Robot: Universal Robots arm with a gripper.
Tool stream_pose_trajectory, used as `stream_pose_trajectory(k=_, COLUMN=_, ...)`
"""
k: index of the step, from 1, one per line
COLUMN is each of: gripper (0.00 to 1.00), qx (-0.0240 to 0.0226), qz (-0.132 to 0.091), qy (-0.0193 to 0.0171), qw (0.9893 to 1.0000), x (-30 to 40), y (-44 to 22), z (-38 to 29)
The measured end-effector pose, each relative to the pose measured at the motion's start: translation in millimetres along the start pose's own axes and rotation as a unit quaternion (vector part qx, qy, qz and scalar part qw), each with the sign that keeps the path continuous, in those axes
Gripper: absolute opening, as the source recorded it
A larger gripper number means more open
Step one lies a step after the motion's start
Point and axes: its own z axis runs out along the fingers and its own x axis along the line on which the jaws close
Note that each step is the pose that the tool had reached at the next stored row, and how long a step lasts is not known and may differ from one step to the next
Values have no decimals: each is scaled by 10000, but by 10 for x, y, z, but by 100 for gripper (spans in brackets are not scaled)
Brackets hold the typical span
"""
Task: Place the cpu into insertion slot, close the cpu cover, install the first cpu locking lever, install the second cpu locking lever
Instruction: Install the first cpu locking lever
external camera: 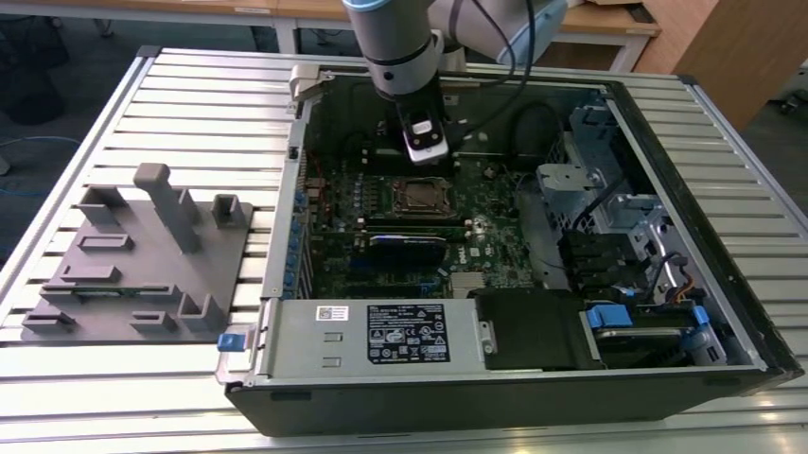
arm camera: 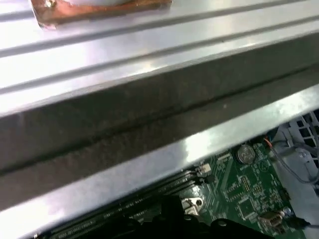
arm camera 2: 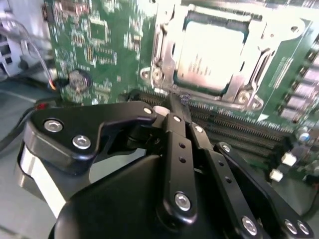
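Second wrist view: dull silver cpu [arm camera 2: 212, 55] sits framed by cpu cover [arm camera 2: 167, 55].

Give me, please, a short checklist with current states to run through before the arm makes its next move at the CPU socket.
1. cpu seated in the insertion slot: ok, its silver top lies flat inside the frame.
2. cpu cover closed over the chip: ok, the frame lies around the chip's edges.
3. Locking levers latched: cannot tell.
4. end effector empty: ok, fingers together with nothing between them.
5. End effector clear of the socket: ok, its tip sits beside the memory slots, short of the cover.
6. Arm inside the computer case without touching the walls: ok in the exterior view.
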Motion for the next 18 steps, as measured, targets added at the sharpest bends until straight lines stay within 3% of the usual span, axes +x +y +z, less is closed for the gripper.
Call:
stream_pose_trajectory(k=2, gripper=10, qx=149, qz=-32, qy=-59, qw=9999, x=0, y=0, z=1)
stream_pose_trajectory(k=7, gripper=10, qx=153, qz=-33, qy=-60, qw=9999, x=0, y=0, z=0)
stream_pose_trajectory(k=9, gripper=10, qx=161, qz=-31, qy=-40, qw=9999, x=0, y=1, z=2)
stream_pose_trajectory(k=12, gripper=10, qx=213, qz=-19, qy=87, qw=9997, x=-1, y=0, z=4)
stream_pose_trajectory(k=18, gripper=10, qx=369, qz=17, qy=462, qw=9982, x=-3, y=0, z=13)
